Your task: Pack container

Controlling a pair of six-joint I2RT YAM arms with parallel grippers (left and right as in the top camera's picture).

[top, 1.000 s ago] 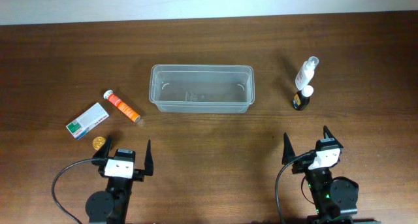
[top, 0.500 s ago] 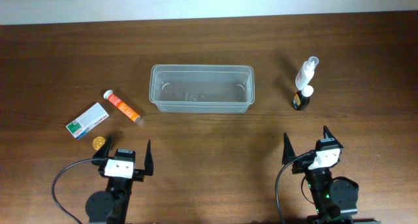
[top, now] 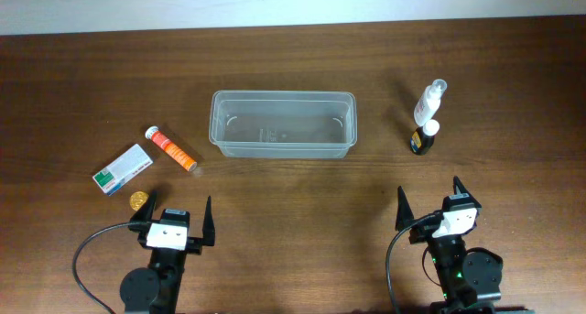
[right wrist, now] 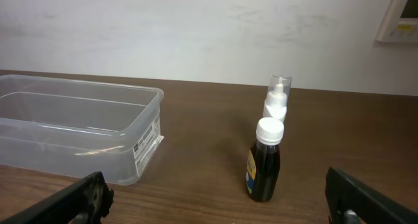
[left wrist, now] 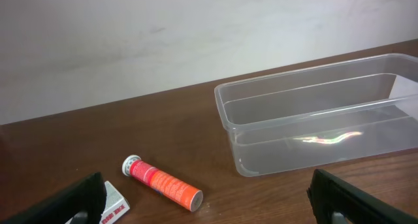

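The clear plastic container [top: 282,124] stands empty at the table's middle back; it also shows in the left wrist view as the container [left wrist: 313,123] and in the right wrist view as the container [right wrist: 72,136]. An orange tube [top: 171,149] lies left of it, with a white-and-green box [top: 122,168] and a small gold coin [top: 137,200] nearby. To the right stand a dark bottle [top: 422,138] and a white spray bottle [top: 429,102]. My left gripper [top: 174,219] and right gripper [top: 430,202] rest open near the front edge, holding nothing.
A pale wall rises behind the table's far edge. A cable loops beside the left arm's base [top: 87,250]. In the right wrist view the dark bottle [right wrist: 265,160] stands just ahead, with the spray bottle [right wrist: 277,96] behind it.
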